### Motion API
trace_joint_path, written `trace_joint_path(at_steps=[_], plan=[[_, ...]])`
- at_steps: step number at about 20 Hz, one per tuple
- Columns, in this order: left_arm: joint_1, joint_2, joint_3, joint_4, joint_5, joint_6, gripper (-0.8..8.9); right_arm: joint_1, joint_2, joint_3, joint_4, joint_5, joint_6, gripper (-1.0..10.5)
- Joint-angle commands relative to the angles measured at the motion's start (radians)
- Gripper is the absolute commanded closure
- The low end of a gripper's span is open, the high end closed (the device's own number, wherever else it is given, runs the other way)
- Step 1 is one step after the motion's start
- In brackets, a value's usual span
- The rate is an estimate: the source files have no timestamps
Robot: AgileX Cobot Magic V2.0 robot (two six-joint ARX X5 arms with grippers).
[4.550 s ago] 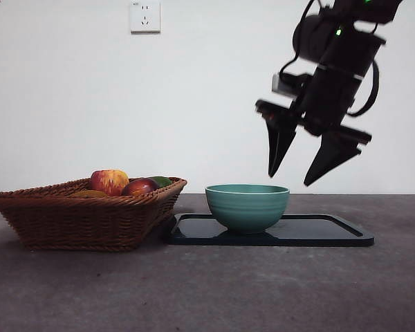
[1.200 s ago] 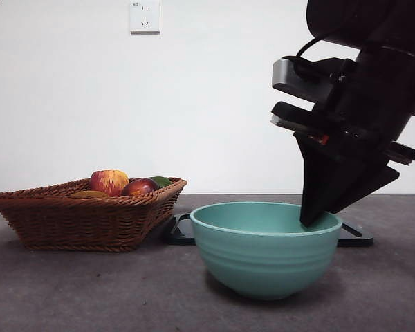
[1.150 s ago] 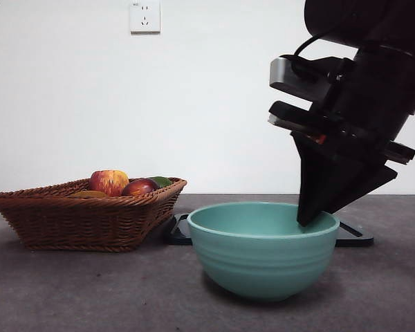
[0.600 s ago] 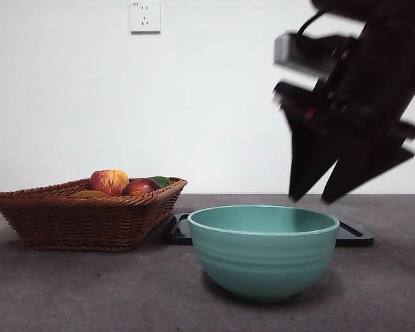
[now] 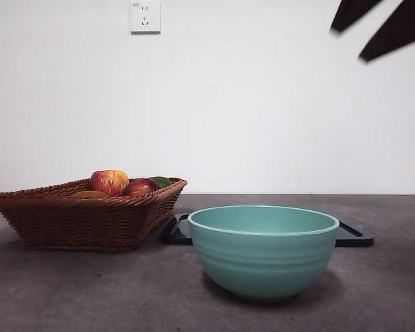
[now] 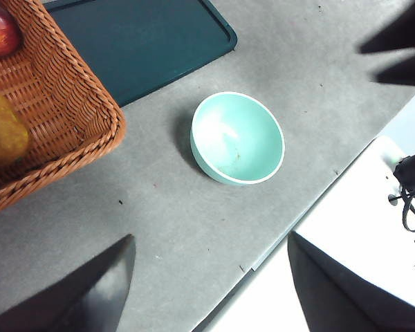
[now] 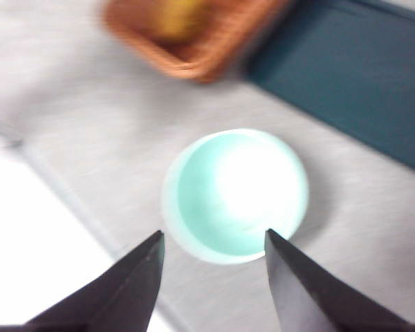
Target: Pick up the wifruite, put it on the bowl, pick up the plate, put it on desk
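The teal bowl stands empty on the grey desk, in front of the black tray. It also shows from above as the bowl and, blurred, the bowl. My right gripper hangs open high above the bowl, holding nothing; its jaws frame the bowl far below. The wifruite, a dull yellow-brown oval, lies in the wicker basket. My left gripper is open and empty, high over the desk's near edge. No plate shows in any view.
The basket sits left of the tray and also holds a red-and-yellow apple and a dark red fruit. The desk's front edge runs close in front of the bowl. The right gripper shows in the left wrist view.
The bowl went from the tray to the desk in front of it. The right gripper then let go of its rim, opened and rose to the top right.
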Motion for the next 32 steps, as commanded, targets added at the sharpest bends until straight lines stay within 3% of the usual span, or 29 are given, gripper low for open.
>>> trace_joint_path(at_steps=[1, 14, 15, 17, 18, 32], plan=[[-0.005, 0.005, 0.01, 0.002, 0.006, 0.006, 4.7, 0.008, -0.05, 0.02, -0.047, -0.053, -0.008, 7.2], [-0.005, 0.005, 0.01, 0.002, 0.006, 0.005, 4.76, 0.008, -0.115, 0.02, -0.117, -0.056, -0.008, 7.2], [-0.005, 0.005, 0.01, 0.002, 0.006, 0.005, 5.07, 0.008, -0.115, 0.02, -0.117, -0.056, -0.008, 7.2], [-0.005, 0.005, 0.01, 0.002, 0.006, 0.005, 6.93, 0.008, -0.114, 0.02, -0.118, -0.056, -0.008, 9.1], [-0.005, 0.005, 0.01, 0.002, 0.006, 0.005, 8.02, 0.008, -0.115, 0.02, -0.118, -0.056, -0.014, 9.4], [-0.005, 0.005, 0.01, 0.003, 0.006, 0.005, 8.04, 0.008, -0.115, 0.02, -0.094, -0.049, -0.014, 9.4]])
